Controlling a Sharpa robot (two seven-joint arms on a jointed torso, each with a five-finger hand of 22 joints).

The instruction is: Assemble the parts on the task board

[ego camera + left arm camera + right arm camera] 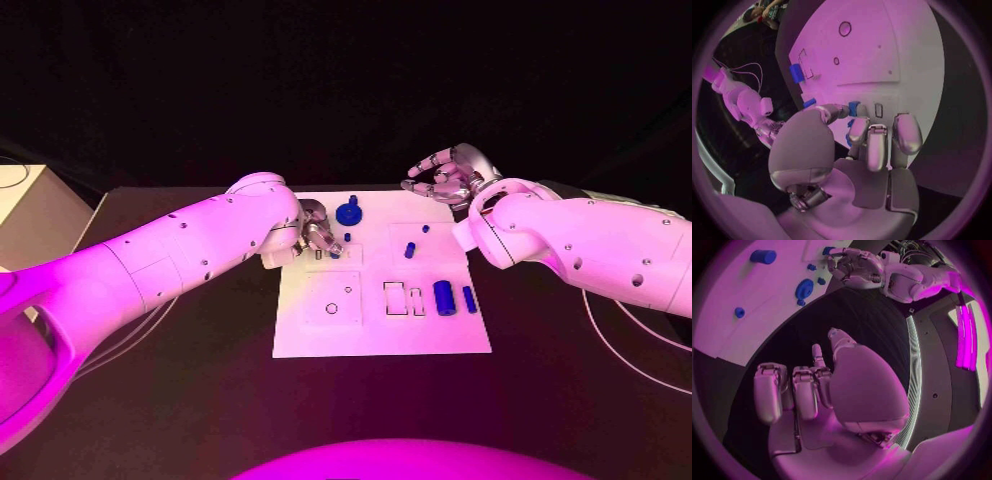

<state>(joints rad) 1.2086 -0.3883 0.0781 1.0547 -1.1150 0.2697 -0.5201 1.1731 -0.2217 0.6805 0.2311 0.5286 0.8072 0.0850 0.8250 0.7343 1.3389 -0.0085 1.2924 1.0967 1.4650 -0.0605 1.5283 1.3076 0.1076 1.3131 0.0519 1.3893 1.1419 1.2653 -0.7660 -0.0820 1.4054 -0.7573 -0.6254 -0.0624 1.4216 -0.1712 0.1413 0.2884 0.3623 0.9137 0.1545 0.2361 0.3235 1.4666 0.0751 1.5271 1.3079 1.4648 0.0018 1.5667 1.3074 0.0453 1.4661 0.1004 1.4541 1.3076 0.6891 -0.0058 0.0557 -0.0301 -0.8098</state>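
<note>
The task board [378, 330] lies flat mid-bench, its long axis running away from the robot. Two blue cylinders [446, 297] lie near its right edge, their lengths along that axis, just beside two rectangular slots [394, 298]. A small blue peg [410, 250] sits beyond them, a round blue gear [349, 212] near the board's far edge. The left hand [317, 235] hangs over the board's far-left part, fingers curled around a small blue part [854, 108]. The right hand [450, 175] hovers off the board's far-right corner, fingers loosely apart, holding nothing.
</note>
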